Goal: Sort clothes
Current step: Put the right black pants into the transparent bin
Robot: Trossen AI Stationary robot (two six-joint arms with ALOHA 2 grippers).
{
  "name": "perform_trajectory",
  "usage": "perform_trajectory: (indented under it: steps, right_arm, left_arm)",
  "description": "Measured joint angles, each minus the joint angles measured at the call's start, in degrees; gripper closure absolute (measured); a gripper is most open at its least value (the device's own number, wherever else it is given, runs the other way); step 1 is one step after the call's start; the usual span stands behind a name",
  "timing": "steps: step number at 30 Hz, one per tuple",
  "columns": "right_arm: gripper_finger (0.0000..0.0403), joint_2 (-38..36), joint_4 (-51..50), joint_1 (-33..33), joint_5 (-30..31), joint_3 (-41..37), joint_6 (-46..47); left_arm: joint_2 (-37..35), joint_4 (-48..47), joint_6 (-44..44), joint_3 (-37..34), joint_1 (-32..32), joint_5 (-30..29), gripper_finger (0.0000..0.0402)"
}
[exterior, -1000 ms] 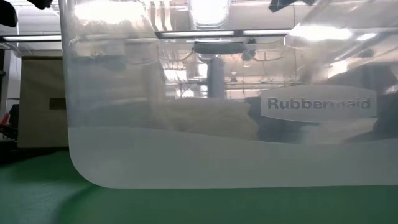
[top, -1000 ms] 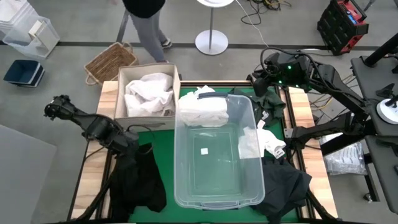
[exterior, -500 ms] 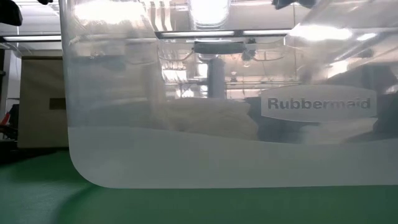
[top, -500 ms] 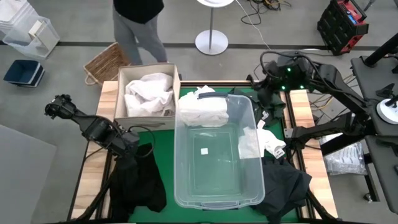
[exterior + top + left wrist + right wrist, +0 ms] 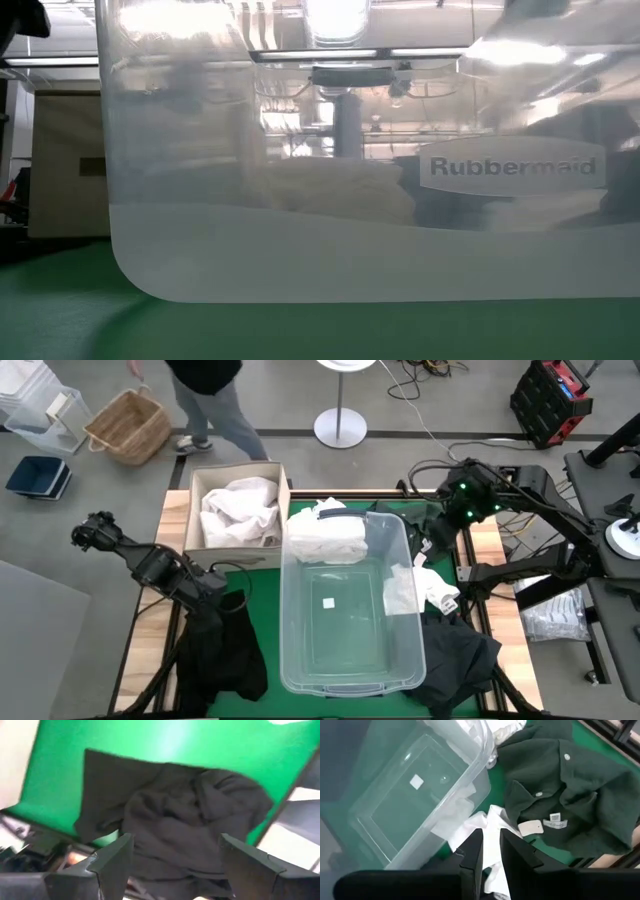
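Left gripper (image 5: 205,592) is held wide open above a crumpled black garment (image 5: 225,650) at the table's near-left. Right gripper (image 5: 437,518), fingers nearly closed with nothing held, is seen far-right over a dark green shirt (image 5: 560,785) beside the clear plastic tub (image 5: 345,660).

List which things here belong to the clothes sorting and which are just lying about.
Job:
- black garment under the open left gripper
- dark green shirt, right of the tub
- white garments in the cardboard box
- white garment beside the clear tub
- right gripper

Lying about:
- wicker basket
- lamp base
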Motion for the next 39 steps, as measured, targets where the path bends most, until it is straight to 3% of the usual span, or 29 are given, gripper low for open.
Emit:
perform_trajectory:
  steps: [12, 25, 39]
  right_arm:
    - [0.0346, -0.34, -0.02, -0.02, 1.65, -0.04, 5.37]
    - [0.0346, -3.48, -0.07, -0.02, 5.18, -0.58, 10.01]
    - [0.0346, -6.61, -0.01, 0.09, 4.96, -3.48, 10.93]
  left_arm:
    - [0.0, -0.39, -4.34, 8.89, 0.0, -1.25, 0.0135]
    - [0.0, -0.67, -3.93, 15.59, 0.04, -17.94, 0.0135]
    - [0.01, -0.54, -2.48, 15.96, 0.07, -30.05, 0.0135]
